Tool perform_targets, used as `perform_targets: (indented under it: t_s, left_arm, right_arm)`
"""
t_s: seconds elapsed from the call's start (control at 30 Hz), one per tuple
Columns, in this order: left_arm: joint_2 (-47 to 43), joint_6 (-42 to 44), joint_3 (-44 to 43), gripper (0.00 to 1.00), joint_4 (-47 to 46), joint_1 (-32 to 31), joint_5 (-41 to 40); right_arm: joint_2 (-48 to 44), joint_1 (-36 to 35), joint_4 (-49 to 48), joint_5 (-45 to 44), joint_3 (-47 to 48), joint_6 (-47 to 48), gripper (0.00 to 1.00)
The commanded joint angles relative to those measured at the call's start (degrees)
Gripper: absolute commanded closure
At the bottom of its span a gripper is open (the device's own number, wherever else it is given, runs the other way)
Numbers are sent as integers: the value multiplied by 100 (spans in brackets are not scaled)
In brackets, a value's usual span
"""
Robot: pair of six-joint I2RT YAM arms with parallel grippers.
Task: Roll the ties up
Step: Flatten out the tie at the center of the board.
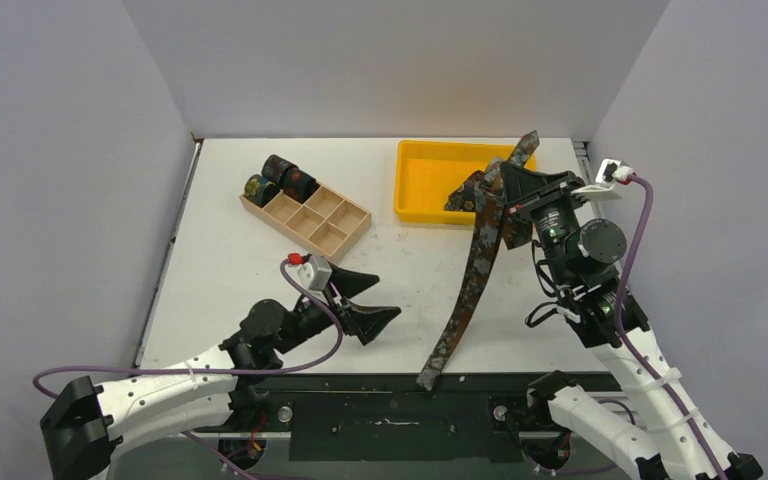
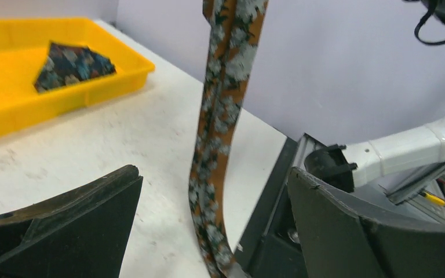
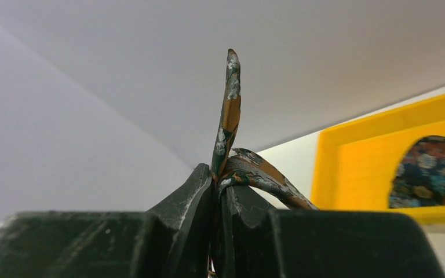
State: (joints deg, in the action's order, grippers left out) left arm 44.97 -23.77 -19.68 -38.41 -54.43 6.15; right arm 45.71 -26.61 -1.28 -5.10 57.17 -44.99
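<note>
Right tool (image 3: 217, 184) pressed together, pinching the tie (image 1: 470, 290) beside the tray (image 1: 420, 150) near the worktop's (image 1: 240, 270) far right corner. Tie hangs to the near edge. Left tool (image 1: 388, 295) spread, at the near edge.

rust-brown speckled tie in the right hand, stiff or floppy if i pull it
Probably floppy: the long rust-brown speckled fabric tie hangs limp and bends from the shut right hand down to the white table. Likely light, since a fingertip pinch holds it up.
</note>
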Motion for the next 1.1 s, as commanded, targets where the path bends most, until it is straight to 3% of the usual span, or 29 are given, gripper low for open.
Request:
perform_targets:
  t_s: [0.0,0.1,0.23,0.47,0.63,0.73,0.9,0.97,1.07]
  left_arm:
    - [242,-574,69,4,432,-967,-1508]
    - [695,-643,65,4,648,-1772,-2316]
    - [1458,-1346,-119,4,1130,-1933,-2672]
    - [2147,-2793,-86,4,1272,-1582,-1836]
    - [2101,-3491,-55,4,1227,-1302,-1304]
    - [2555,-3698,-233,2,1004,-1253,-960]
    - [3764,-3896,-625,40,498,-1160,-8]
    - [4042,-4056,-604,42,253,-1131,156]
    - [4109,-4153,-495,37,125,-1133,142]
  right_arm:
    - [-296,21,473,-1796,-263,306,95]
    - [-720,20,570,-2401,-823,161,95]
    - [-1056,16,725,-2594,-1333,9,95]
    - [-1247,16,966,-2538,-1599,12,95]
    - [-1388,16,1053,-2571,-1769,5,95]
    - [-1444,16,1091,-2586,-1913,-81,95]
    - [-1475,16,1159,-2558,-2049,-160,95]
    - [-1491,22,1209,-2572,-2052,-138,95]
    - [-1497,23,1251,-2583,-2051,-90,95]
